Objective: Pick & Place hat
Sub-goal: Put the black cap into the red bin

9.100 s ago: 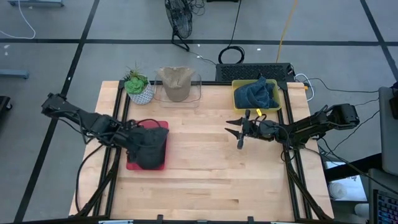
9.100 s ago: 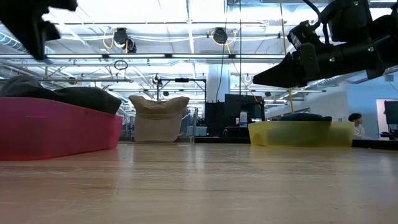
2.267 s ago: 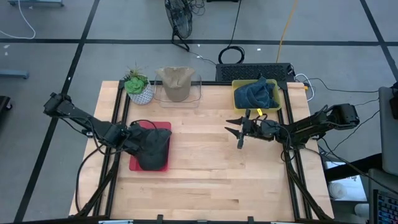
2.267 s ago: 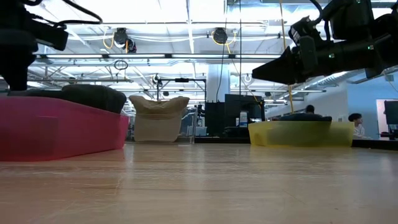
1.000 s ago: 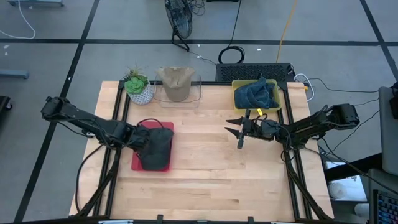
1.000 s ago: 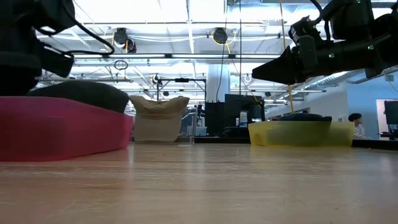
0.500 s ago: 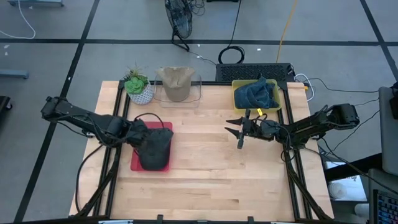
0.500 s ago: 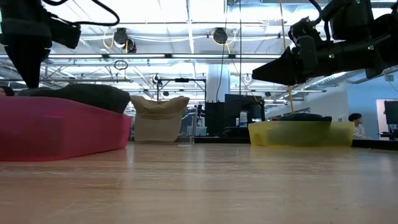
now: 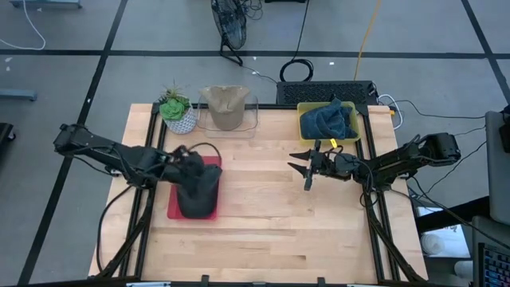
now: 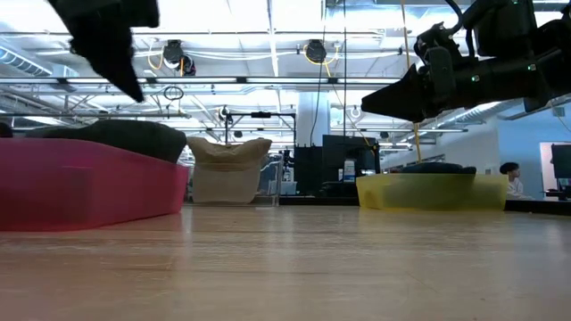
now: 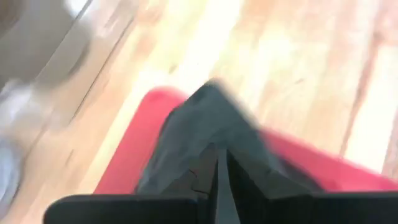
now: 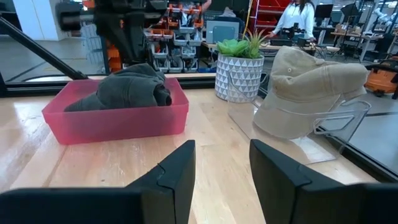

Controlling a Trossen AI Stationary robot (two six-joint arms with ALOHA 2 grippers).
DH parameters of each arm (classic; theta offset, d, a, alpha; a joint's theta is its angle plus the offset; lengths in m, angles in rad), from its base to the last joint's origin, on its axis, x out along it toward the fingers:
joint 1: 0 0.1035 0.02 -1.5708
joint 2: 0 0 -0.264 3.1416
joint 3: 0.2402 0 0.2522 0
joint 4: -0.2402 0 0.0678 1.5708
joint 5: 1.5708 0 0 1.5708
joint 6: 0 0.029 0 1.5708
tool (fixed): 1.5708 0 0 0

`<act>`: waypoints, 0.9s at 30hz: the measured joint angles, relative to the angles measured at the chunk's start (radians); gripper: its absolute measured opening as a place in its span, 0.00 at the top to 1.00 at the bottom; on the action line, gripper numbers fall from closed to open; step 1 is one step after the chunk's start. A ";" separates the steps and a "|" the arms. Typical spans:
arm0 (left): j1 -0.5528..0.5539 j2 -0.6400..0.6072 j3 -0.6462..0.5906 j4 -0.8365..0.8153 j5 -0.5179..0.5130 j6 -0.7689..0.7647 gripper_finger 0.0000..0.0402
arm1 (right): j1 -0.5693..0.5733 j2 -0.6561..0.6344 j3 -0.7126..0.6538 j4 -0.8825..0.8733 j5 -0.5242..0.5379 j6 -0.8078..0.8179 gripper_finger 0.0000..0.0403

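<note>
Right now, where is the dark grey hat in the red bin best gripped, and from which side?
Probably from above, on the raised crumpled fold of the dark grey fabric hat: it mounds above the red plastic bin's rim, whose walls block the sides.

Hat (image 9: 198, 190) in bin (image 9: 174, 209), table (image 9: 263, 231) left side.

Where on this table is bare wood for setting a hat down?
Free: the near half of the table, and between red bin and right gripper. Crowded: the far edge, with plant, tan hat and yellow bin.
</note>
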 joint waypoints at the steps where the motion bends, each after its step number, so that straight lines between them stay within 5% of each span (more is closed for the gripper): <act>1: 0.002 0.019 -0.007 0.050 0.000 0.043 0.88 | 0.000 0.000 0.000 -0.001 0.000 0.001 0.68; 15: 0.118 0.236 -0.011 0.117 -0.022 0.187 0.88 | 0.000 0.000 0.000 -0.019 0.000 0.005 0.68; 27: 0.133 0.117 -0.010 0.192 -0.021 0.258 0.88 | 0.000 0.000 0.000 -0.032 0.000 -0.004 0.68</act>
